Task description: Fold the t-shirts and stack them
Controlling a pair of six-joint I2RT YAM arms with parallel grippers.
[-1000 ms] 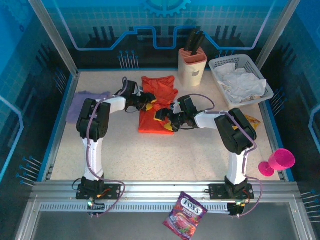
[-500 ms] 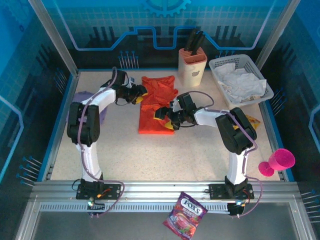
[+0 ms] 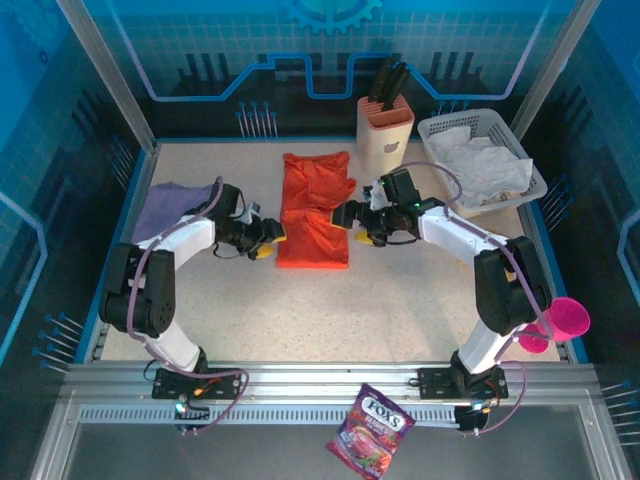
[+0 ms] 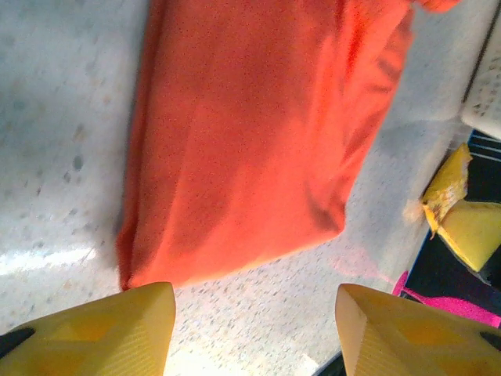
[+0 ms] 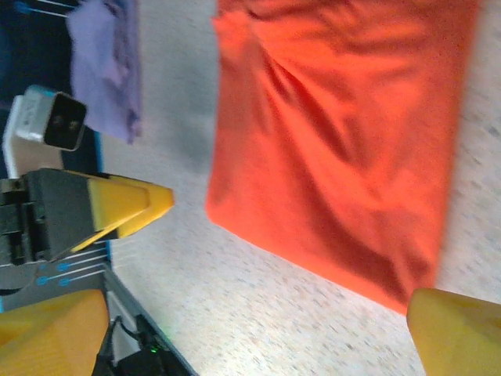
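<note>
i'm seeing the orange-red t-shirt (image 3: 315, 215) lying mid-worktop (image 3: 400, 300), folded into a long strip and probably needing more folds, while the lavender t-shirt (image 3: 165, 208) is sitting folded flat at the far left. the left gripper (image 3: 266, 243) and right gripper (image 3: 357, 225) are hovering on either side of the orange-red one, both spread and grasping nothing. the white basket (image 3: 522, 150) at the far right is holding crumpled white material (image 3: 480, 165).

Mid-table: orange-red t-shirt (image 3: 315, 212) folded into long strip. Lavender t-shirt (image 3: 165, 207) folded flat at far-left edge, well apart. Left gripper (image 3: 268, 239) just left of orange-red t-shirt's near corner, jaws parted, empty. Right gripper (image 3: 353, 224) just right of it, jaws wide, empty. Knife block (image 3: 385, 138) and basket (image 3: 510, 196) at back right.
</note>
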